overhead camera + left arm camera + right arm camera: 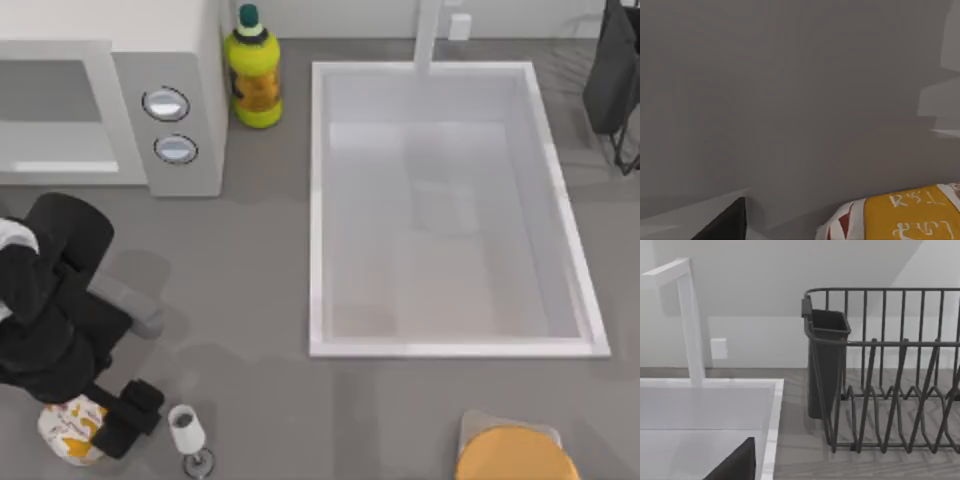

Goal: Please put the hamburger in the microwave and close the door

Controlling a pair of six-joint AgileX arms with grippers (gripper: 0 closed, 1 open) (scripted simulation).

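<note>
The hamburger (68,432), a white wrapped lump with orange patches, lies at the table's front left corner. My left gripper (130,418) is low beside it on its right, open, with nothing gripped. In the left wrist view the hamburger (900,215) is close by, off to one side of a dark fingertip (725,226). The microwave (190,60) stands at the back left, its two silver knobs (166,103) and its wide cavity (50,110) facing the front. The door is out of view. My right arm is parked; its fingertip (737,465) is well off centre, so the gripper is open.
A small wine glass (188,432) stands just right of the left gripper. A yellow bottle (253,70) sits beside the microwave. A white sink (318,200) fills the middle and right. An orange disc on a grey board (515,455) lies front right. A dark dish rack (890,390) stands back right.
</note>
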